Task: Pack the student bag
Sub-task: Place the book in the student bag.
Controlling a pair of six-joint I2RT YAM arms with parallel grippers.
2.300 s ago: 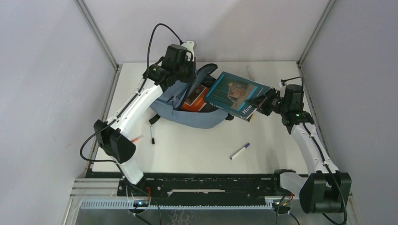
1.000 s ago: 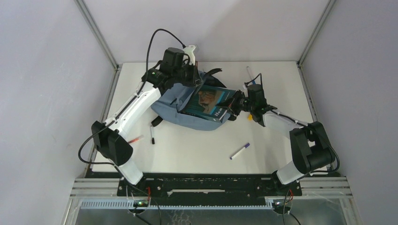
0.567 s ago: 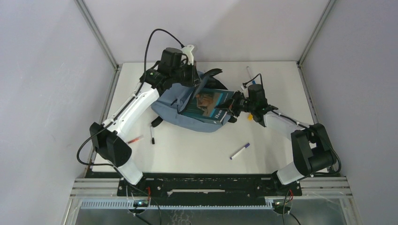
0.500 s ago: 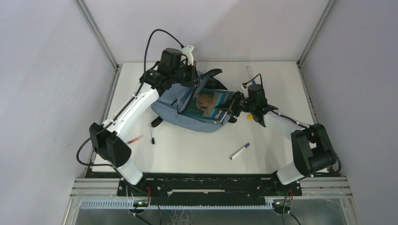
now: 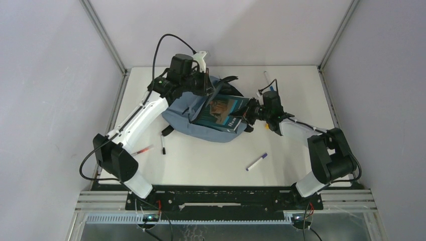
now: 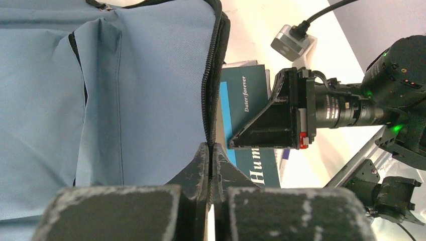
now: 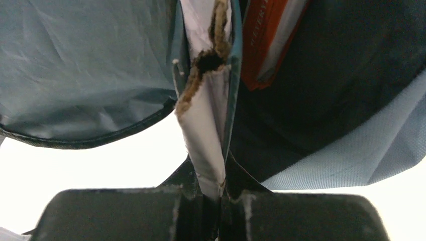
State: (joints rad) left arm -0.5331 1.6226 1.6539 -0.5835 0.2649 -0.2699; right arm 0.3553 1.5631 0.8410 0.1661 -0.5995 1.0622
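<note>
Grey-blue fabric fills the middle-far counter (image 5: 211, 165): the student bag (image 5: 198, 126) lies on its side, mouth facing right. An orange book (image 7: 261, 40) is already inside and a teal book (image 5: 221, 111) is partway through the opening, so packing looks about half done. A purple pen (image 5: 256, 161), black marker (image 5: 163, 144) and red pen (image 5: 145, 149) lie unpacked. The left claw (image 6: 211, 150), pressed together, pinches the bag's zipper edge, lifting it. The right claw (image 7: 211, 188) pinches the teal book's edge.

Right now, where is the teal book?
Top view, centre-back of the table: the teal book sits partway into the open student bag, gripped by the right tool.
</note>
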